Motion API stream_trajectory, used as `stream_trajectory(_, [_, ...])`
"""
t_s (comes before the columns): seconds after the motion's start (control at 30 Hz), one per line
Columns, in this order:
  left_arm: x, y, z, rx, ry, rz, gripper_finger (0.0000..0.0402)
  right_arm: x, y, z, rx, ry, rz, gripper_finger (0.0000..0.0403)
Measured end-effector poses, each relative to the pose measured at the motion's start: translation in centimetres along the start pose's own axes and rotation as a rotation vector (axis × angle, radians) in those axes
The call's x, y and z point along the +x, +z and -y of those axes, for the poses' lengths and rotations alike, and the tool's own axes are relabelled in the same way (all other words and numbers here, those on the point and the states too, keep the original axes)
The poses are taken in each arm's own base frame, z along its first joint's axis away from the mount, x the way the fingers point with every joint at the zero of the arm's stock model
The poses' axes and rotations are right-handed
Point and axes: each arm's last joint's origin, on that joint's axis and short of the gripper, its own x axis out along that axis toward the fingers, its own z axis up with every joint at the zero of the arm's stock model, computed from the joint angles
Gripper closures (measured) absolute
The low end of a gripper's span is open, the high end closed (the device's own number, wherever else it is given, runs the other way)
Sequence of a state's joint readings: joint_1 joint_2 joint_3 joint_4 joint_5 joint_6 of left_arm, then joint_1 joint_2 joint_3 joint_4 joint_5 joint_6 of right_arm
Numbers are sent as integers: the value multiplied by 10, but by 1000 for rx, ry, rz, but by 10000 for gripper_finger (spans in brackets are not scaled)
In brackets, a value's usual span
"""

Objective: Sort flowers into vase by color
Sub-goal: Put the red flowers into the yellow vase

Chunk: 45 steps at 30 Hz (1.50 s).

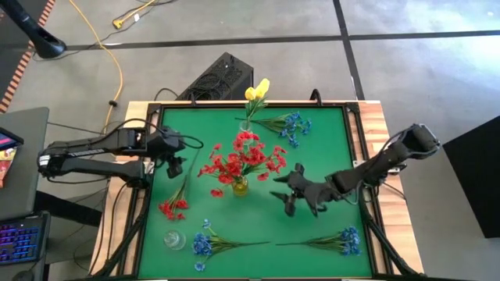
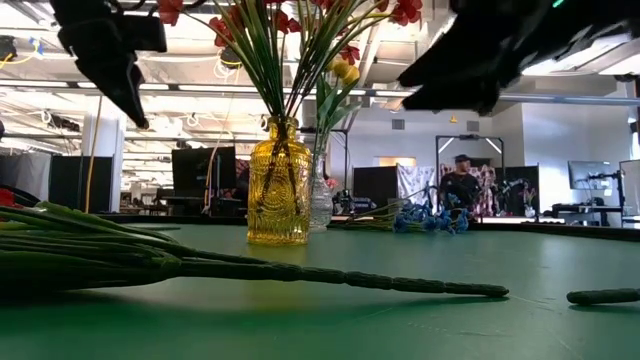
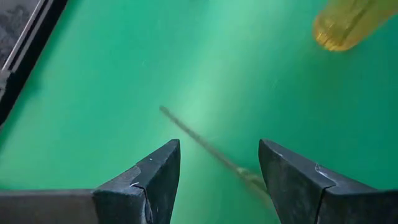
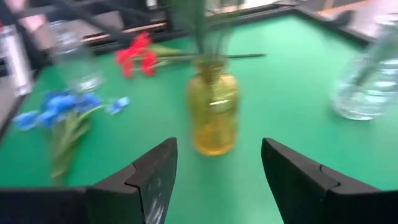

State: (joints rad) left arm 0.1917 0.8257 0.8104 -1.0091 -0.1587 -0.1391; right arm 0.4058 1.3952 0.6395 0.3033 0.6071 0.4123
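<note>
Hovering partly open over the red spray's stem (image 3: 205,144), the left end effector (image 3: 219,180) is risking a missed pinch; right end effector (image 4: 217,180), also open, is risking nudging the amber vase (image 4: 213,112).

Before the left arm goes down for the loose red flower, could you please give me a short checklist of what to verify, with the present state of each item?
1. Left gripper jaws open: ok.
2. Red flower lying free on the green mat, its stem showing between the jaws in the left wrist view: ok.
3. Left gripper lined up over the stem's tip rather than the blooms: ok.
4. Yellow vase upright, already holding red blooms: ok.
5. Right gripper open, beside the yellow vase; possibly crowding the drop path: not ok.
6. Room left in the vase neck for another stem: cannot tell.
</note>
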Motion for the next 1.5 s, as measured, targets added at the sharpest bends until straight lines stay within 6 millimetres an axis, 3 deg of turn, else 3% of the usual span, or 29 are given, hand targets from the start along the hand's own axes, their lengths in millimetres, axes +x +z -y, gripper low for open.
stream_trajectory(0.2, [0, 3, 1, -5, -27, 30, 195, 17, 6, 20, 2, -54, 66, 143])
stream_trajectory(0.37, [0, 4, 1, -6, -27, 36, 195, 49, -2, 19, -53, 125, 131, 143])
stream_trajectory(0.73, [0, 3, 1, -19, -29, 31, 195, 111, 0, 9, -191, 109, 174, 143])
stream_trajectory(0.97, [0, 3, 2, -27, -45, 29, 195, 124, 9, 10, -189, 115, 154, 143])
stream_trajectory(1.5, [0, 4, 2, -29, -46, 35, 195, 128, 10, 18, -128, 169, 120, 151])
